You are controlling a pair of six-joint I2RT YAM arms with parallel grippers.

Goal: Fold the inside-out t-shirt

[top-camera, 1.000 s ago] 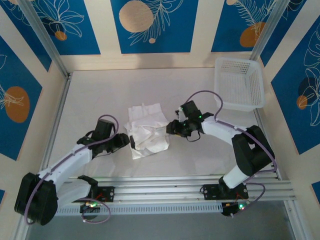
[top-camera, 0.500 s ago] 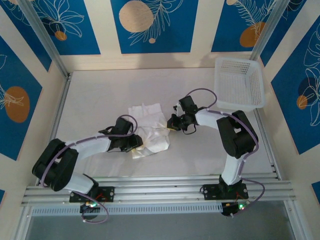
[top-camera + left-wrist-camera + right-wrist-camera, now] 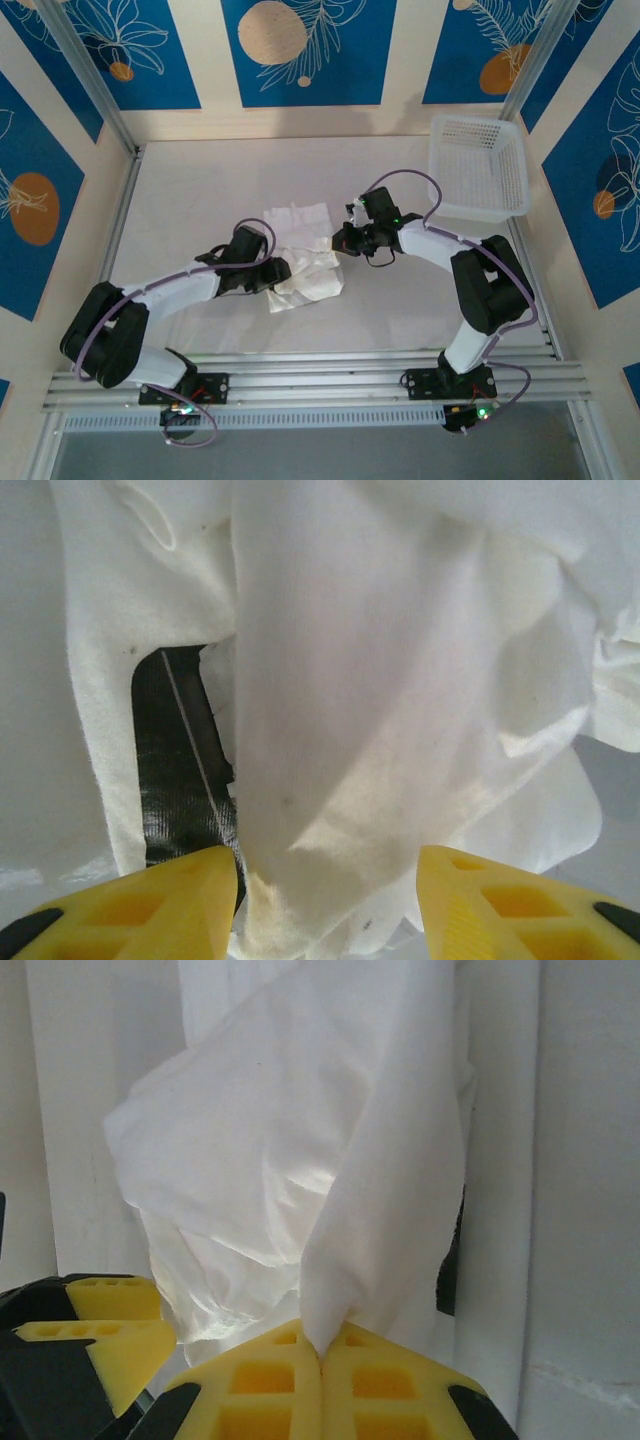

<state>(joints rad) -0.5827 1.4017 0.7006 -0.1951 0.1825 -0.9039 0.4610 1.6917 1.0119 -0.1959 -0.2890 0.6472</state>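
T-shirt position: the t-shirt [image 3: 303,255] is lying in a crumpled heap around the middle of the desk [image 3: 200,190], somewhat nearer the near edge than the far one. It is well apart from the basket [image 3: 478,165] sitting at the far right corner.
Right gripper: the right gripper [image 3: 341,243] is pinching the heap's right edge. In its wrist view the yellow fingers [image 3: 270,1370] are meeting flush, with a thin peak of cloth [image 3: 290,1160] rising from between them.
Left gripper: the left gripper [image 3: 283,272] is reaching into the heap's near-left side. Its jaws are standing moderately apart, with fabric [image 3: 380,680] lying loose between them and nothing being squeezed.
Dark patch: a dark patch [image 3: 180,750] is showing through a gap in the layers; I cannot tell whether it belongs to the shirt or the desk.
Handling: the shirt is looking light, thin and limp. It is draping and creasing rather than holding any shape, so lifting one point is likely to drag the rest along in a bunch. It seems sturdy enough, though overlapping layers may be sliding over each other.
Where to hold: a hem, shoulder seam or sleeve edge is probably the best place, taking a single layer at two well-separated points so the cloth is spreading flat. Grabbing mid-heap is risking several layers at once.
Risk: such a slim pinch could be slipping free under a sideways pull.
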